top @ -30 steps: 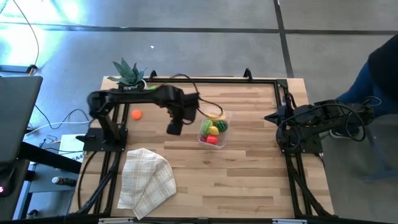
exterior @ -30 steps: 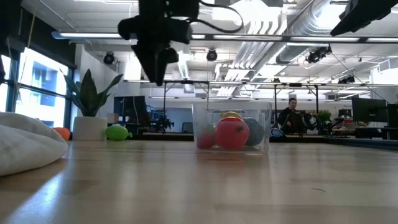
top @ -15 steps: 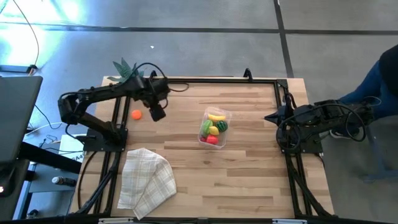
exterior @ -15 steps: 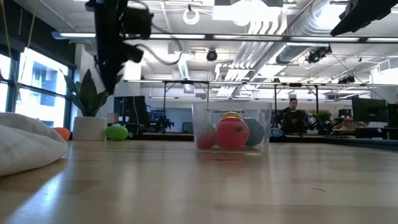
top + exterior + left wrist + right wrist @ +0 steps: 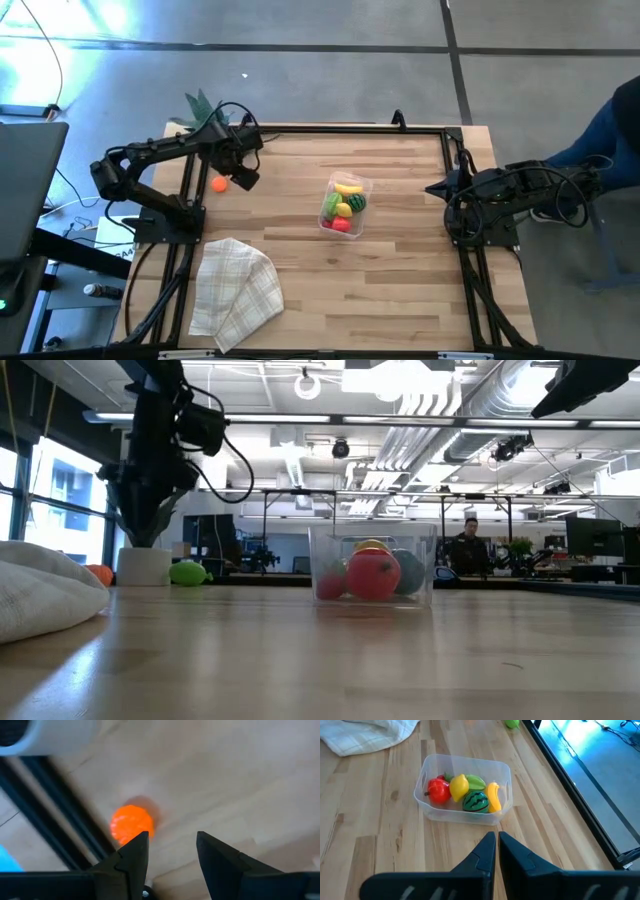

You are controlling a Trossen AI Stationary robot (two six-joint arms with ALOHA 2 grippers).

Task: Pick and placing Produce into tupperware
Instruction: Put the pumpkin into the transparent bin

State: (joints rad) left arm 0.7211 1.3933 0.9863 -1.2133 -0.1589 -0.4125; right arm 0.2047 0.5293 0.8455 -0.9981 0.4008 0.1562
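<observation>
Left pincer (image 5: pixel 167 850) hangs apart over the orange fruit (image 5: pixel 219 184) by the worktop's (image 5: pixel 400 280) rail – right pincer (image 5: pixel 497 845) together at the far edge – no writing readable

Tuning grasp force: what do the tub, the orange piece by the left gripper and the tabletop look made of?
Tub: clear, thin, glossy plastic; the produce shows through its walls. Orange piece: probably moulded plastic, matte with a bumpy skin. Tabletop: light wood planks with visible grain and seams, smooth and low-sheen. The left gripper is open just beside the orange piece.
</observation>
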